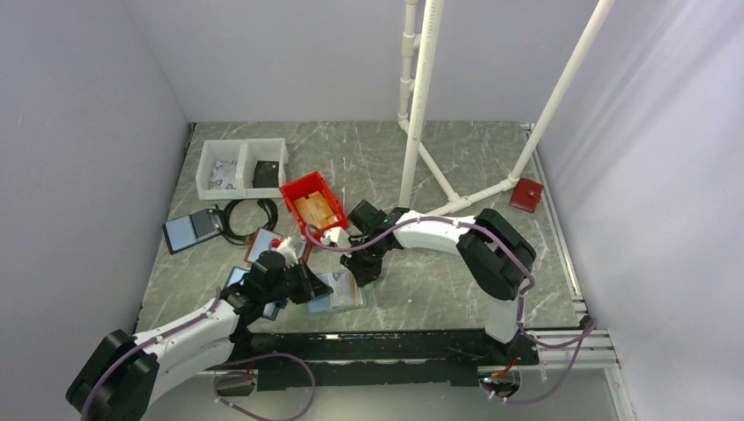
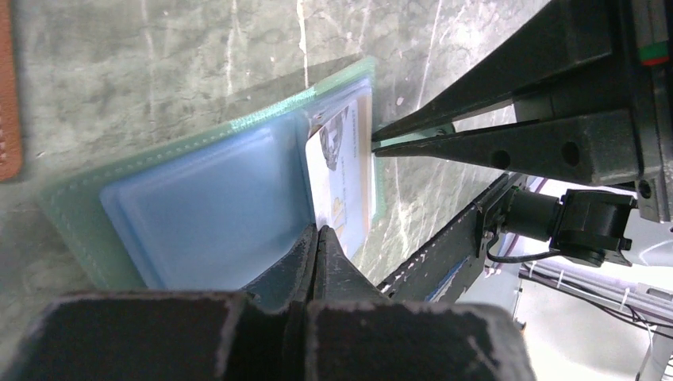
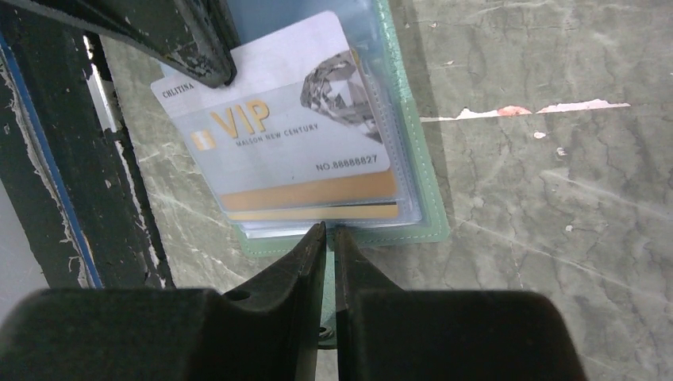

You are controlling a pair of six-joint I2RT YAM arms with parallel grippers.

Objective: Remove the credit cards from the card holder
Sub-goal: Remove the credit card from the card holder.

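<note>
Right wrist view: with right gripper (image 3: 329, 236), jaws narrow, pinches card holder (image 3: 422, 198) teal edge, lower centre; with left gripper (image 2: 317, 240), jaws shut, nips protruding pale credit card (image 3: 278, 135), upper left.

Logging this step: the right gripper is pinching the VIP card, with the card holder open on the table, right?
No. The right gripper pinches the card holder by its green edge, not the VIP card, as the right wrist view shows. The holder does lie open on the table.
</note>
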